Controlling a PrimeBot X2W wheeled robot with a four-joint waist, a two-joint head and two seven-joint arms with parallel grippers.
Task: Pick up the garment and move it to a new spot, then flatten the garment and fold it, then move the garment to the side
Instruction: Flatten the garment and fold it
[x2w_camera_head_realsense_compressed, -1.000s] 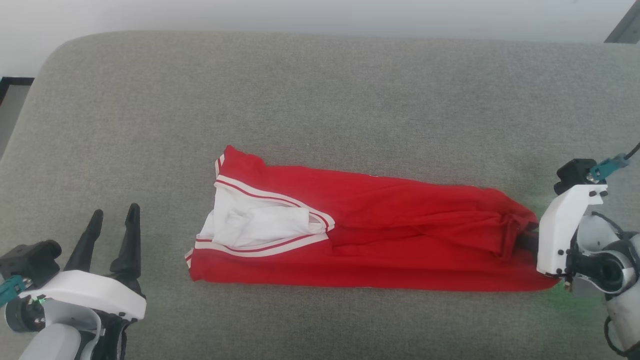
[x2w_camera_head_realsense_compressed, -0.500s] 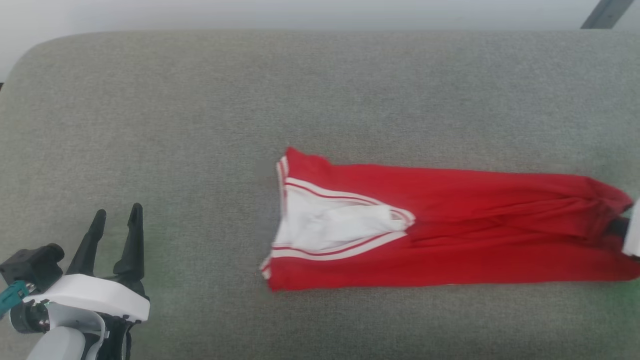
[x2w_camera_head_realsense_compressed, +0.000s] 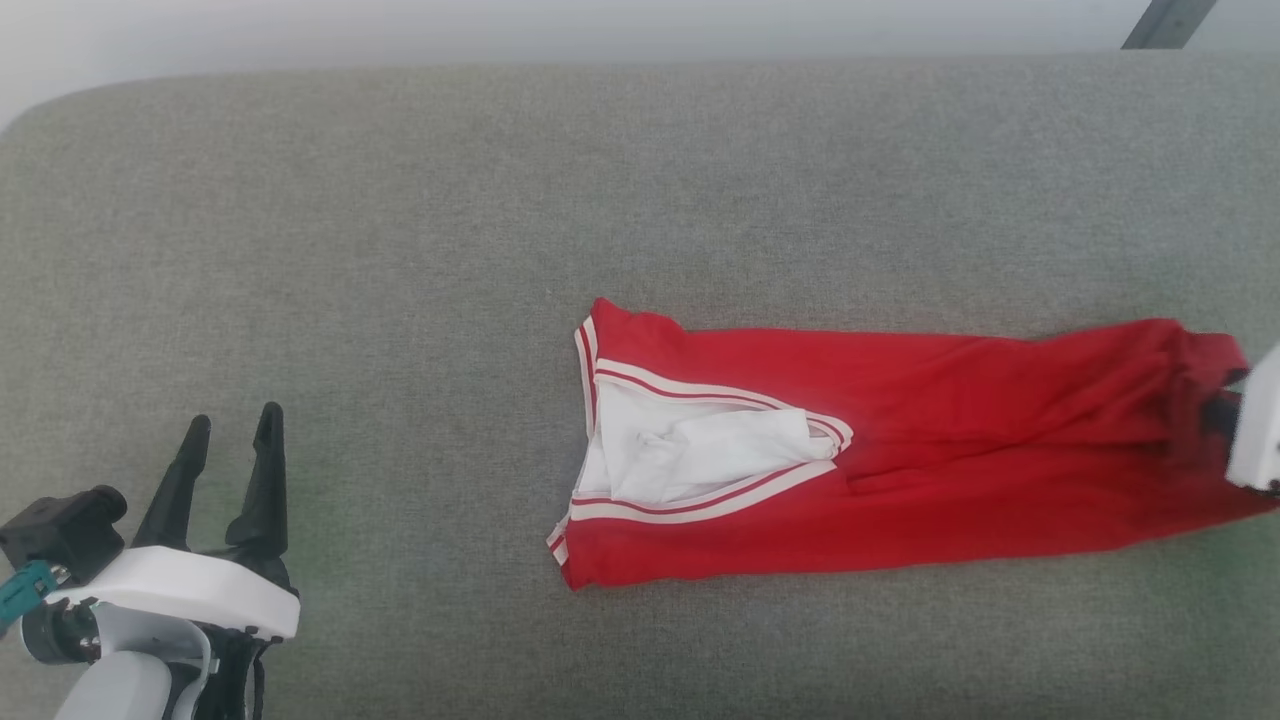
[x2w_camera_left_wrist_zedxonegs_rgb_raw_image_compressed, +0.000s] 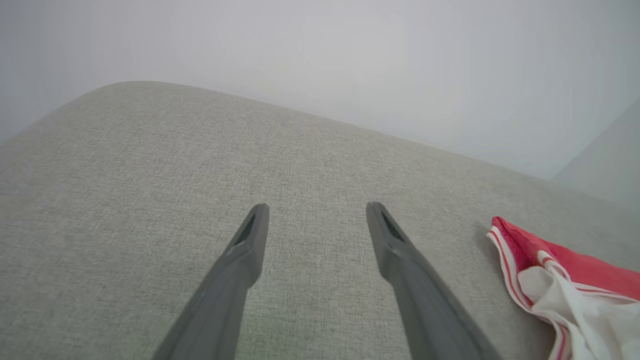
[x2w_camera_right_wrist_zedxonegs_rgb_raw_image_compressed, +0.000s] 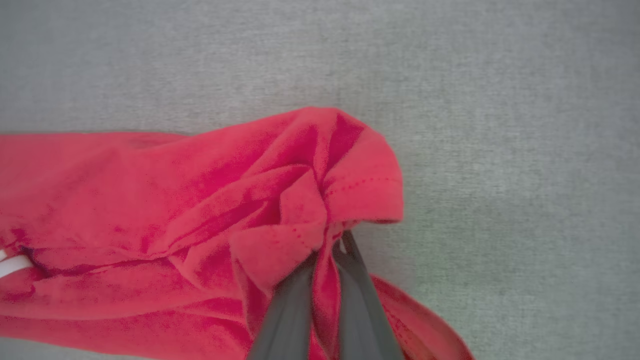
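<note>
You are looking down at a big grey cloth cushion (x2w_camera_head_realsense_compressed: 400, 250). Its weave looks rough and speckled, and its far left corner is rounded. Behind it stands a pale wall (x2w_camera_head_realsense_compressed: 500, 30), smooth and whitish. A dark slanted bar (x2w_camera_head_realsense_compressed: 1165, 20) pokes in at the top right corner. The light is soft and even all over.

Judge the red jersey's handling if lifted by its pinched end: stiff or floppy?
Likely floppy: the garment bunches into folds at the right gripper. Probably light: a narrow pinch gathers it. Its folded layers would probably sag open.
</note>
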